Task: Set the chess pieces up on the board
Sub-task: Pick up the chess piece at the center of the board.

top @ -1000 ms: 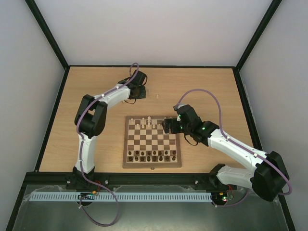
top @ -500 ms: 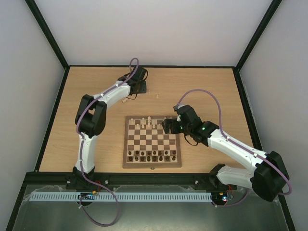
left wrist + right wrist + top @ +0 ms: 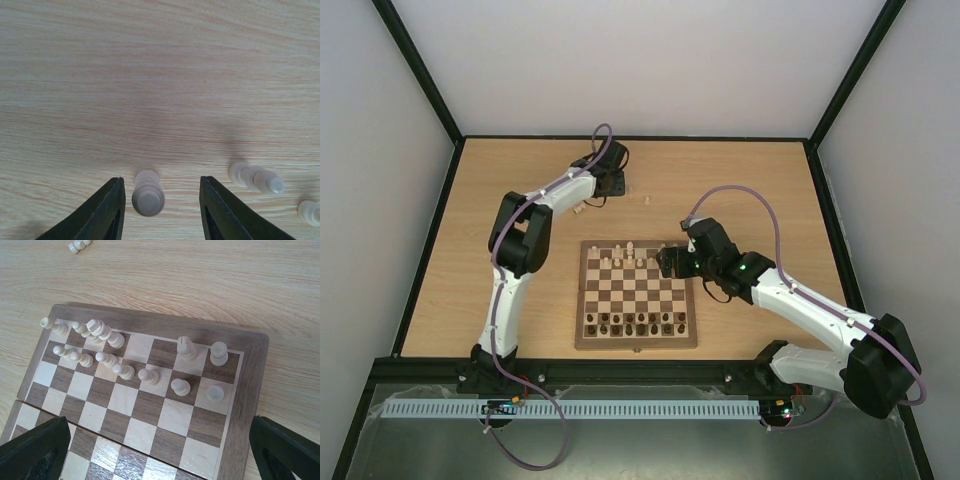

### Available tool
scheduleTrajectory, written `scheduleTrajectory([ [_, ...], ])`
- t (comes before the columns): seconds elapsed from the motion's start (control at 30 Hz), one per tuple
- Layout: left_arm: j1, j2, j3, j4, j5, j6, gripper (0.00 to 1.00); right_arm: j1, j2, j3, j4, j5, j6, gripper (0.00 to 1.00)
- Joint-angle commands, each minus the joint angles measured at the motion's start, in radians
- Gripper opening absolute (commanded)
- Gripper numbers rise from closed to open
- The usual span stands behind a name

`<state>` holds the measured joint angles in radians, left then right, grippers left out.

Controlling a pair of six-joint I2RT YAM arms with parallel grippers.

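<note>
In the top view, the square wooden chessboard of cream and dark brown squares (image 3: 638,293) sits at centre frame on the light wood tabletop (image 3: 760,190); tiny dark brown turned pieces (image 3: 635,322) line its lower edge and pale cream turned pieces (image 3: 625,258) its upper rows; the left gripper (image 3: 610,186) reaches to the upper middle, off the board; the right gripper (image 3: 668,262) hangs at the board's upper right corner; both claws are too small to read here.

In the left wrist view, the left gripper (image 3: 161,182) is parted, its black fingers (image 3: 112,210) flanking an upright cream pawn (image 3: 148,193) with a gap on either side, gripping nothing; an upright cream piece (image 3: 257,179) stands at lower right; another (image 3: 311,212) is cut off by the edge. The pawn is likely light, hard, smooth and easily tipped; pinching its body low across the width looks safest.

In the right wrist view, the right gripper (image 3: 160,455) is spread wide and empty over the board; the cream pieces stand across the board's upper rows, pawns among them; the board's lower part is out of frame.
</note>
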<state>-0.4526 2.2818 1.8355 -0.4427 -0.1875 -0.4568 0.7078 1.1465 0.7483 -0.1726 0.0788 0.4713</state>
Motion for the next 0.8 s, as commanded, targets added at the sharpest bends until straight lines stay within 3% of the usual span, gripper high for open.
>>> scheduleTrajectory([
  [0.0, 0.008, 0.015, 0.025, -0.025, -0.001, -0.007, 0.44, -0.001, 0.002, -0.009, 0.008, -0.002, -0.012, 0.99],
  [0.27, 0.011, 0.022, 0.026, -0.019, 0.006, -0.006, 0.30, -0.001, 0.002, -0.011, 0.008, 0.002, -0.013, 0.99],
  [0.5, 0.012, 0.020, 0.017, -0.022, 0.008, -0.005, 0.27, -0.001, 0.003, -0.010, 0.008, 0.001, -0.013, 0.99],
  [0.77, 0.012, 0.017, 0.006, -0.025, 0.010, -0.003, 0.14, -0.002, 0.000, -0.012, 0.007, 0.000, -0.013, 0.99],
])
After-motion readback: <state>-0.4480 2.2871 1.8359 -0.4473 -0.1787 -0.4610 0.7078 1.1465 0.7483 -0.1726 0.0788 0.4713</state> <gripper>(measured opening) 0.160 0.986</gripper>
